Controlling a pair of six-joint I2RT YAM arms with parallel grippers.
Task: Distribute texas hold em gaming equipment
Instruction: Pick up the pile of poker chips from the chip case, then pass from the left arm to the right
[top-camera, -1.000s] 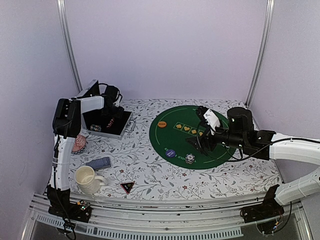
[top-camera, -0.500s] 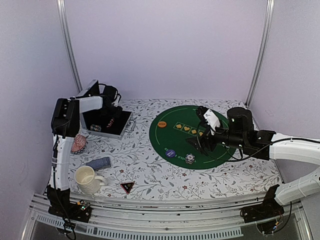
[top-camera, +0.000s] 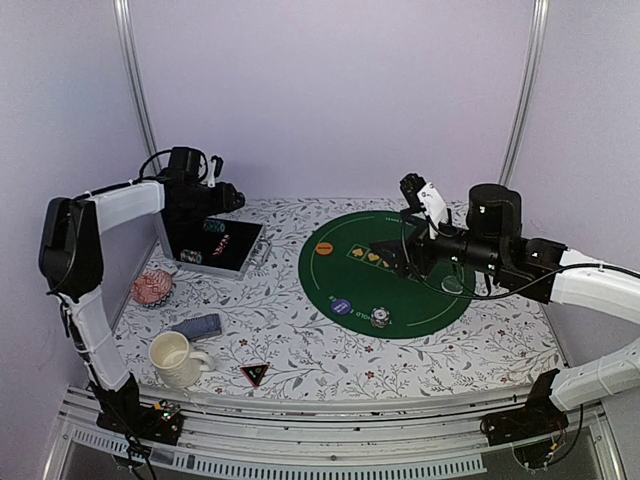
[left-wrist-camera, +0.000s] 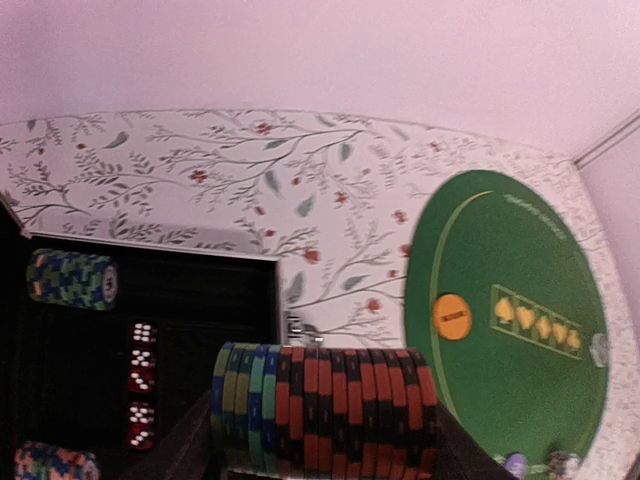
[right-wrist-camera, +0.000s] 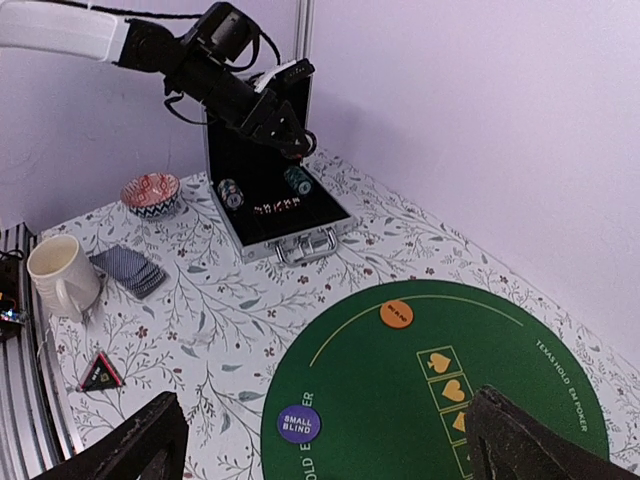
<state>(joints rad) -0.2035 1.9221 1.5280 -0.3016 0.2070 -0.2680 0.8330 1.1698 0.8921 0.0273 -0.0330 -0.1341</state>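
We see the left gripper clenched on a row of poker chips, one finger pressing each end face. It holds the row in the air above the open black case at the table's far left. The row looks like roughly a dozen red-and-black chips plus a few blue and green ones; we cannot count them exactly.

We judge these chips to be hard, smooth and fairly heavy together. Only end pressure binds the row, so a slack squeeze or a tilt could let the middle buckle and spill. The end faces are the right place to hold it, with the row kept level.

The right gripper hangs over the green mat with its jaws spread wide and nothing between them.

In the case lie two more chip rolls and a short line of red dice, too blurred to count. On the mat we count one orange button, one blue button and one small chip stack.

On the flowered cloth are one fanned pile of cards, thin and slippery, best taken by the edges, and one black triangle marker. One mug and one dish stand nearby.
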